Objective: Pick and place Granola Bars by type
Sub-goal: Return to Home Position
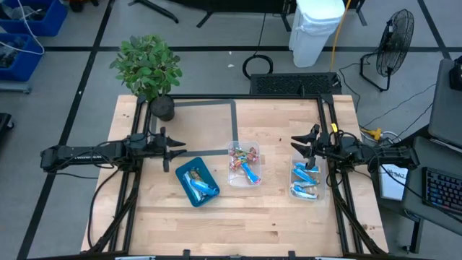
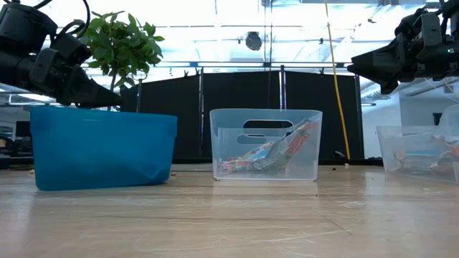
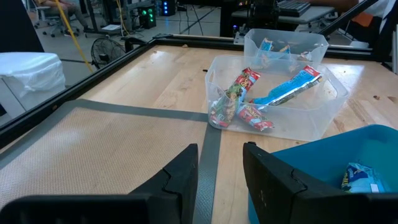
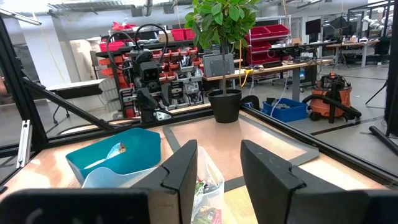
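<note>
The granola bars lie sorted in three containers. The teal tray (image 1: 196, 182) holds darker blue bars (image 3: 360, 177). In the clear middle tub (image 1: 244, 165) are red/green bars (image 3: 239, 93) and one light blue bar (image 3: 289, 89) leaning on its wall. The clear right tub (image 1: 307, 180) holds light blue-and-white bars (image 1: 304, 175). My left gripper (image 3: 219, 152) hovers open at the table's left, just left of the tray, with nothing between its fingers. My right gripper (image 4: 219, 152) hovers open at the right, above the right tub's far end, likewise empty.
A potted plant (image 1: 150, 72) stands at the far left corner. Grey tape (image 3: 211, 143) marks a rectangle on the far half of the wooden table. Black frame rails (image 1: 330, 123) run along the sides. Bare wood (image 1: 238, 224) lies toward the near edge.
</note>
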Robot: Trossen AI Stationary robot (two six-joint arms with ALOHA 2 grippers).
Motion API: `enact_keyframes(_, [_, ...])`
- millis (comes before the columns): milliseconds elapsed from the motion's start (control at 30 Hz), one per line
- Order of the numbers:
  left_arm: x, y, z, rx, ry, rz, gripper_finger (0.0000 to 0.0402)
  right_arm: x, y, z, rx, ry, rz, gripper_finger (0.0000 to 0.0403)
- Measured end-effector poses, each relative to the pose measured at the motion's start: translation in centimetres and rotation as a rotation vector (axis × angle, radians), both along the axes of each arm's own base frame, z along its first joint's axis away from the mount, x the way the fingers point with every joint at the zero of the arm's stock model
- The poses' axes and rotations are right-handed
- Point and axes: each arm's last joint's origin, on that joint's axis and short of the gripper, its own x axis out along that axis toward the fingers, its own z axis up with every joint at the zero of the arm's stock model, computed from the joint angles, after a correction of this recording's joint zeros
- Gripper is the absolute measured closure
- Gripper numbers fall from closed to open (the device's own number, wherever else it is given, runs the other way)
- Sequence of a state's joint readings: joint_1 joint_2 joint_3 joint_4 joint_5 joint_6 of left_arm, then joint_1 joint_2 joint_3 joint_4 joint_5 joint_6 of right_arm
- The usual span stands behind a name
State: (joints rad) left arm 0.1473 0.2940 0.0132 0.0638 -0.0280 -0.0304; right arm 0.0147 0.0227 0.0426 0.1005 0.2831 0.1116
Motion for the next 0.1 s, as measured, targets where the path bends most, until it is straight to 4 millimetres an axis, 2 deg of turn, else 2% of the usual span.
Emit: enact_keyframes(100, [0.0,0.0,0.0,0.0,0.0,0.0,0.027,0.0,0.0,0.0,0.0,0.0,0.0,0.0289])
